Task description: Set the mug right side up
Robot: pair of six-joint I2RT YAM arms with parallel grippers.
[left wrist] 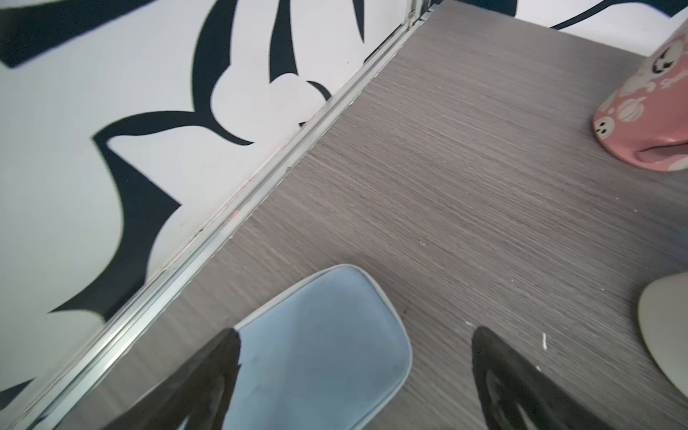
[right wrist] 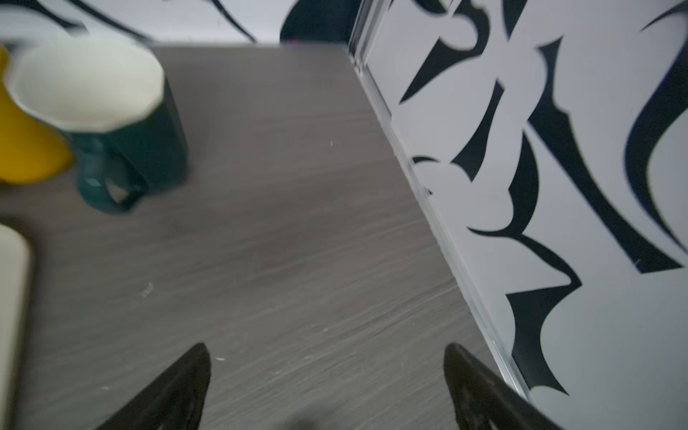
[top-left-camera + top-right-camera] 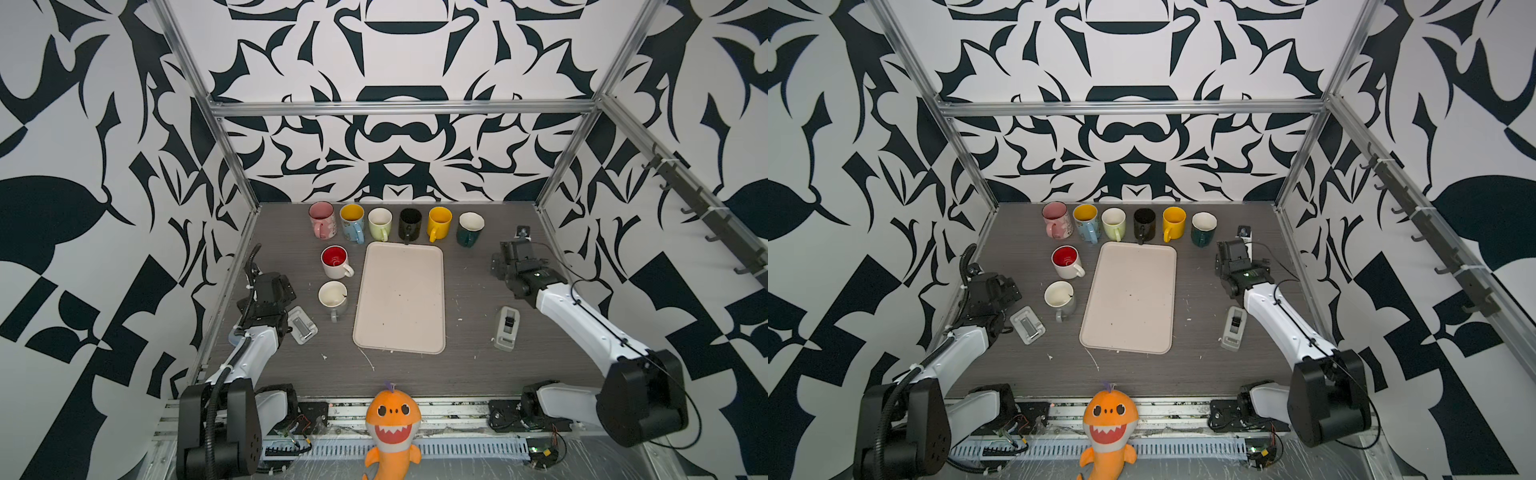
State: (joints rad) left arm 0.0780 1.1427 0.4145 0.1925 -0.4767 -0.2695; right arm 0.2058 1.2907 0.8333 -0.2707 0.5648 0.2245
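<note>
Bench: grey wood-grain board, dotted with small white flecks.
Room: three walls in a bold black-and-white leaf pattern, framed by aluminium rails; a dark hook rack runs along the right-hand wall.
Tray: cream with rounded corners, flat in the middle of the bench.
Back row: six mugs stand mouth-up along the far wall. From left they are the pink mug, blue mug (yellow inside), pale green mug, black mug, yellow mug and dark green mug.
Left of tray: a red-lined white mug and a grey mug, both upright on the bench, near the tray's left edge.
Dark green mug: right side up at the right end of the row, white inside showing, handle towards the front; it is just beside the yellow mug and off the tray.
Right claw: fingers spread wide with only bare bench between them, close to the right wall; the dark green mug is near but apart (this wrist view is blurred).
Left claw: fingers likewise spread wide, gripping nothing, over a pale blue pad by the left wall; contact cannot be told.
Front and sides: a grey tape dispenser sits right of the tray, and an orange shark plush sits at the front edge.
</note>
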